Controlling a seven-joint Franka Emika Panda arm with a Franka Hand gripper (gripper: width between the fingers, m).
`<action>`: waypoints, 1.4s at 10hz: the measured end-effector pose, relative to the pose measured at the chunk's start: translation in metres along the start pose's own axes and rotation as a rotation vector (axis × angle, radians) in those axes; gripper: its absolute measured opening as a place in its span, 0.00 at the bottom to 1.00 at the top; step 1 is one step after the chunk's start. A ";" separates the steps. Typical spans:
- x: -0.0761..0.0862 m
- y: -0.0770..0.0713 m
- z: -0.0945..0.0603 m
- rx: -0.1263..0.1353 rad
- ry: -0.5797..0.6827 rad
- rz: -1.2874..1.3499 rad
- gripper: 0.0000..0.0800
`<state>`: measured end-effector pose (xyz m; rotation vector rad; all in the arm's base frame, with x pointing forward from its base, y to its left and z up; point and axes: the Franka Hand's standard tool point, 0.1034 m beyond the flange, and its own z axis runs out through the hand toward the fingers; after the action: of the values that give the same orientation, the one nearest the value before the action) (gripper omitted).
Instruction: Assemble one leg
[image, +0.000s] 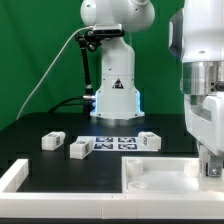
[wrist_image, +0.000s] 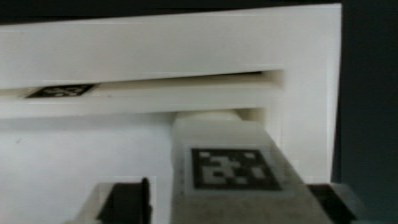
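In the wrist view the gripper (wrist_image: 222, 205) has let go of a leg (wrist_image: 228, 165), a small white block with a black-and-white tag on its face; the two dark fingers (wrist_image: 125, 205) stand on either side of it, open around it; the leg's far end lies over a large white panel (wrist_image: 107, 140) and reaches toward the panel's raised rim; beyond that rim a second tag (wrist_image: 63, 91) shows in a shallow recess, too dim to read, and past it there is a wide white bar, then dark table. In the exterior view the gripper (image: 210, 165) comes down at the exterior view's right, close to the camera, its tip low over the near panel (image: 160, 180); the leg itself cannot be made out there, hidden behind the fingers and the panel's rim; the gripper's bulk also blocks the right edge of the scene. At the exterior view's left a white corner piece (image: 12, 175) sits on the black table (image: 50, 165), apart from the panel; farther back three loose legs lie near one another, one at the left (image: 53, 140), one just beside the marker board (image: 81, 149), one at the board's right end (image: 148, 140); the marker board (image: 112, 143) lies flat between them; behind it rises the robot's white base (image: 115, 95) with a black cable (image: 60, 70) trailing to it, before a green backdrop (image: 35, 50).
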<state>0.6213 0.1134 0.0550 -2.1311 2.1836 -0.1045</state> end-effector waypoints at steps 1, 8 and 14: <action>0.000 0.000 0.000 0.000 0.000 -0.028 0.67; -0.003 -0.002 -0.002 -0.012 0.026 -0.839 0.81; -0.003 -0.007 -0.012 -0.009 0.036 -1.387 0.81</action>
<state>0.6273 0.1157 0.0680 -3.1236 0.3284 -0.1987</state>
